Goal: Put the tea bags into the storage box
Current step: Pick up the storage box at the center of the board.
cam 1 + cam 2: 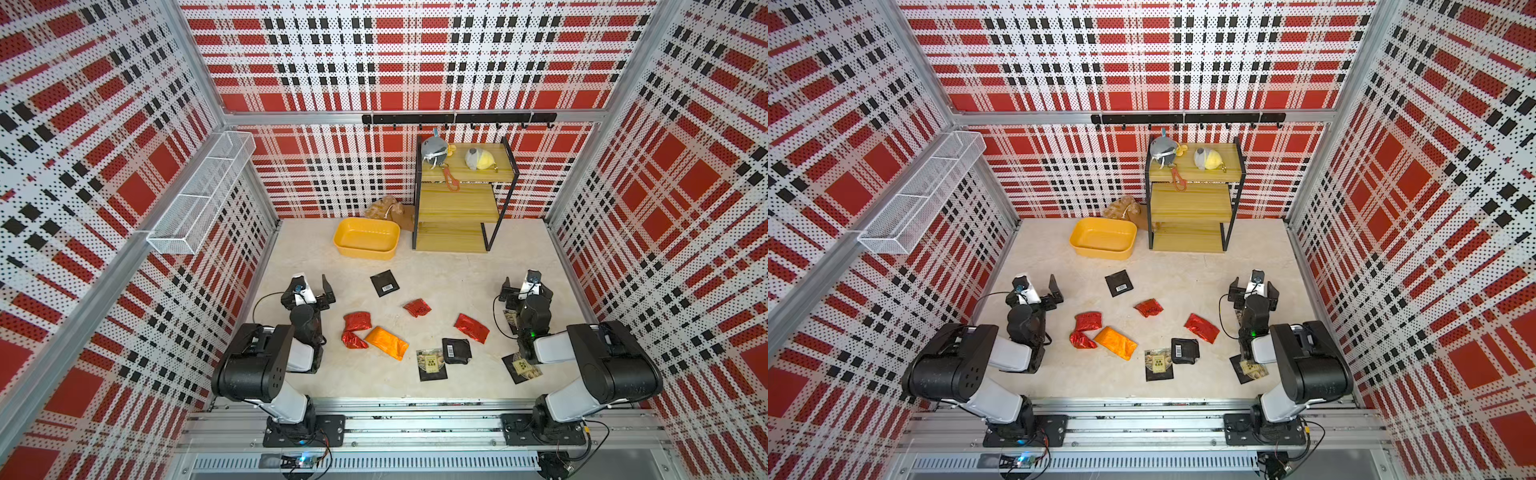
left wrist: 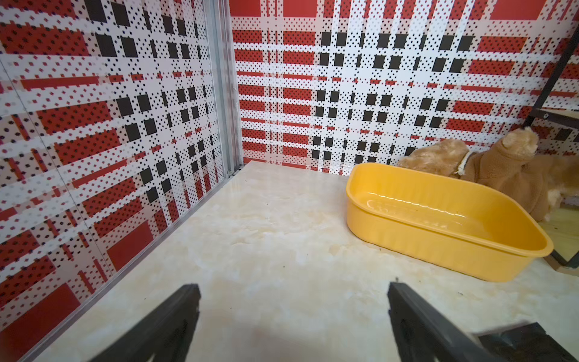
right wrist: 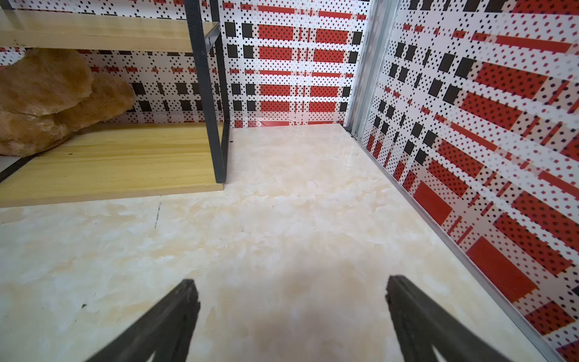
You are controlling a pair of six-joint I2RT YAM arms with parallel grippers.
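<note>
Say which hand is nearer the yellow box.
Left. The left hand sits just front-left of the storage box; the right hand is farther, front-right of the wooden rack.

The storage box (image 1: pixel 365 252) is showing plain yellow. The red tea bags (image 1: pixel 471 328) and the orange tea bag (image 1: pixel 386 342) are gleaming; the black tea bag (image 1: pixel 385 283) is showing a white barcode. The tabletop (image 1: pixel 449 270) is showing cream marbling; the walls (image 1: pixel 415 62) are wearing red-white-black dotted plaid.

Tea bags (image 1: pixel 386 343) scattered flat, loose — yellow storage box (image 1: pixel 363 252) upright, empty.
</note>
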